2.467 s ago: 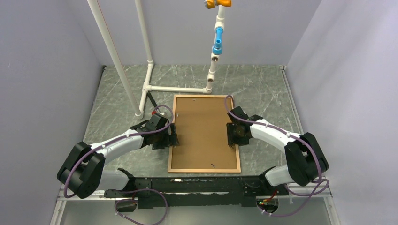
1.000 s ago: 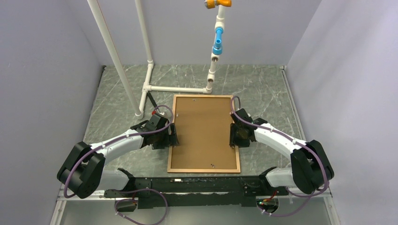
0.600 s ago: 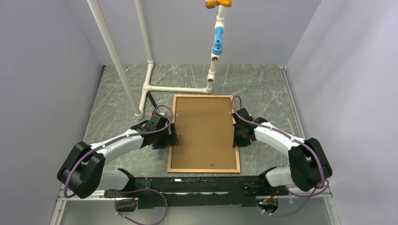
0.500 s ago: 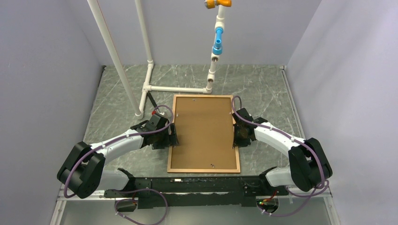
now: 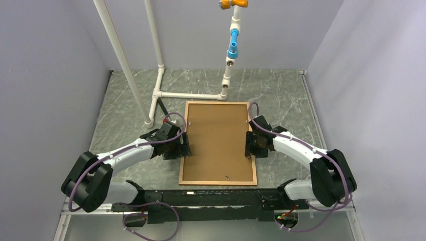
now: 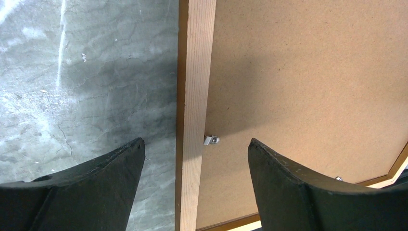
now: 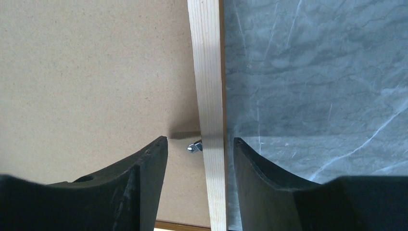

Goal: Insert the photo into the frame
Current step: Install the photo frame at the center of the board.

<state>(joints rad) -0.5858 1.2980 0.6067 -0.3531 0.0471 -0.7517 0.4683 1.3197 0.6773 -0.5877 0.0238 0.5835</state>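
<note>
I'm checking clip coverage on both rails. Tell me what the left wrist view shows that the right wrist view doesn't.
Only the left wrist view: the left end effector, open astride the left rail of the frame, with the left clip just inside that rail.
Only the right wrist view: the right end effector, open astride the right rail, with the right clip beside it.
Both: the brown backing board and the grey marbled table. The photo shows in neither.

The right end effector [image 5: 250, 144] edged right from over the backing board [image 5: 217, 140] toward the frame [image 5: 219, 183]'s right rail, then slipped back slightly left, ending astride that rail. Its elbow swung outward to the right.
</note>
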